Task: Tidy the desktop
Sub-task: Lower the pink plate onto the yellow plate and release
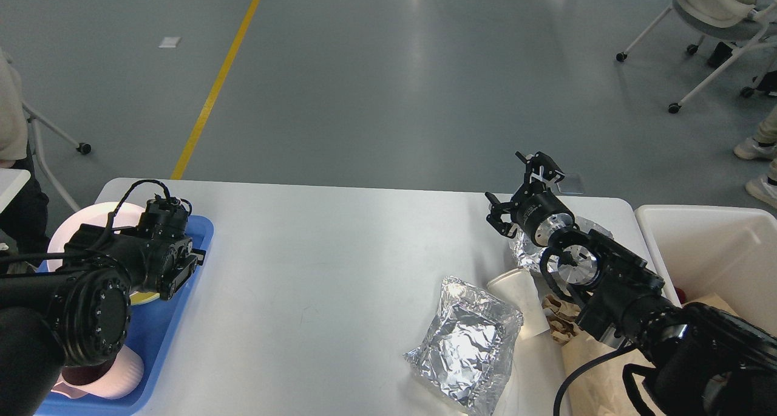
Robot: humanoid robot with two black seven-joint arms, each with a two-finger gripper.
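Observation:
The white desktop [334, 252] fills the middle of the head view. My right gripper [513, 189] is open and empty. It hovers above the table's far right part, just past a ball of crumpled foil [525, 250]. A flat silver foil bag [467, 343] lies at the front right. A white paper cup [521, 297] lies on its side next to it, and crumpled brown paper [576, 349] lies under my right arm. My left gripper [177, 269] is over the blue tray [195, 246]. It is dark and points down, so its fingers cannot be told apart.
My left gripper holds a white plate [85, 225], and something yellow [144, 297] and a pink cup [118, 376] sit in the blue tray. A white plastic bin [698, 246] stands off the table's right edge. Wheeled chairs and people stand on the grey floor beyond.

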